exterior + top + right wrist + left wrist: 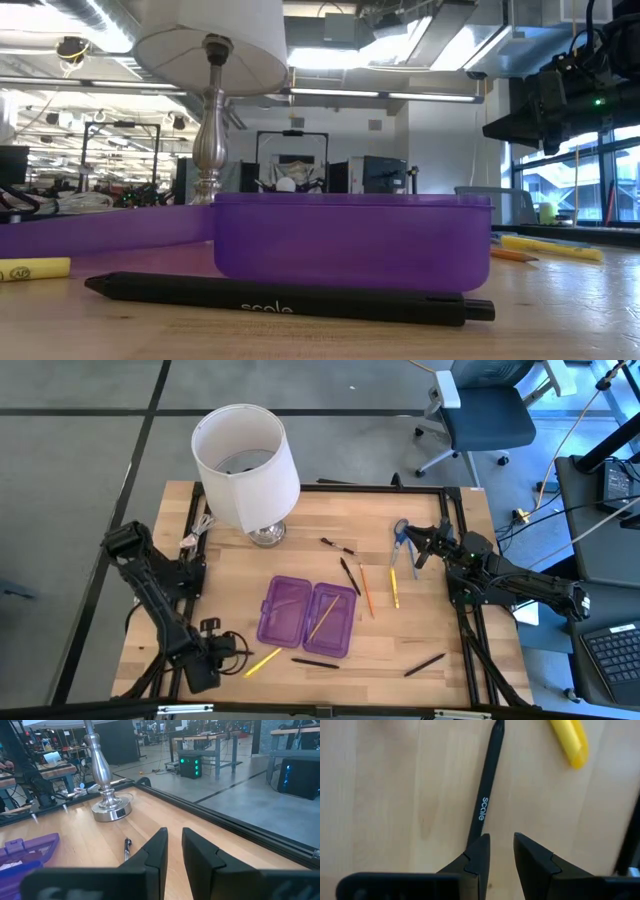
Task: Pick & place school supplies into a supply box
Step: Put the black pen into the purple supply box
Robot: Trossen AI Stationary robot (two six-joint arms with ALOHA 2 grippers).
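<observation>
The supply box (307, 615), a purple case, lies open on the wooden table with a pencil (322, 618) in its right half. Near the front edge lie a black pen (315, 663) and a yellow pen (262, 660). My left gripper (235, 650) hangs over the near left of the table, pointing down. Its fingers stand a narrow gap apart with nothing between them (502, 842), and the black pen (487, 795) runs away from one fingertip. More pens (366, 590) and blue scissors (400, 540) lie right of the box. My right gripper (418, 548) waits there, level, with a narrow empty gap (175, 837).
A lamp with a white shade (245, 465) and a silver base (111, 807) stands at the far left of the table. A black pen (425, 664) lies near the front right. A black frame rail (470, 560) runs along the table's edges. An office chair (485, 415) stands beyond the far edge.
</observation>
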